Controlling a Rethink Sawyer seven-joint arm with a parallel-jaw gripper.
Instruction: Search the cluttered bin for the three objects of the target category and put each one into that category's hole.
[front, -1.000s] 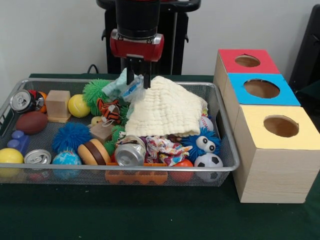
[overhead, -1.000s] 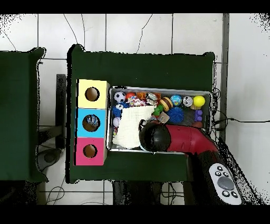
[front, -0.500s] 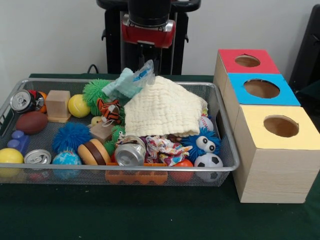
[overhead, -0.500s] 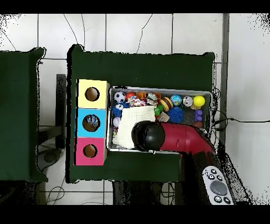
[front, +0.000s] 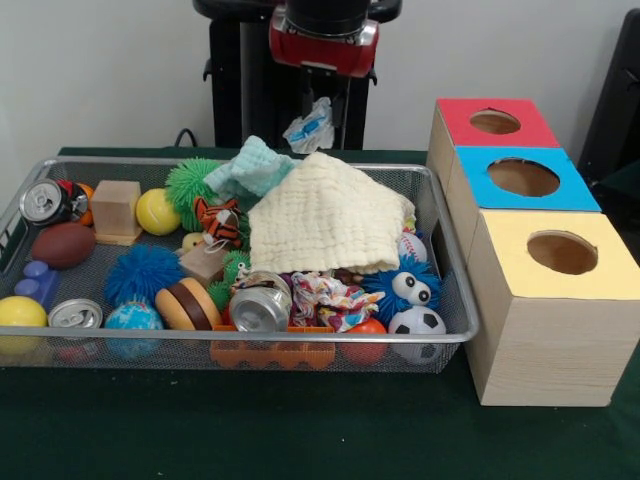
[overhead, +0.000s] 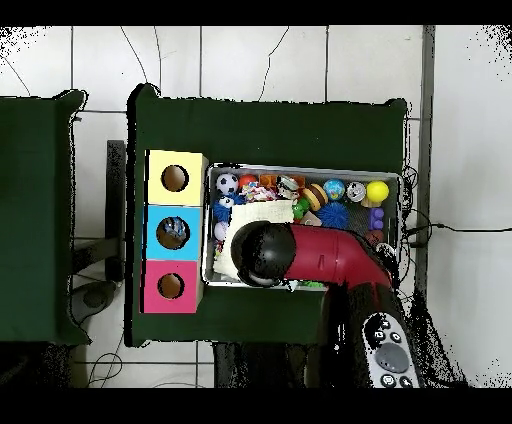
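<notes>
Hanging up high in the front view, the gripper pinches a small see-through plastic wrapper with blue print. The wrapper is crumpled and dangles in the air, above the back edge of the wire basket and clear of everything in it. Below it lies a cream cloth with a light green cloth beside it. Balls, shiny cans and soft toys fill the rest of the basket. On the right stand three boxes in a row, each with a round hole on top: the red box at the back, the blue box in the middle and the yellow box at the front.

From above, the red arm reaches over the basket and hides the gripper and the wrapper. The three boxes sit just left of the basket.
</notes>
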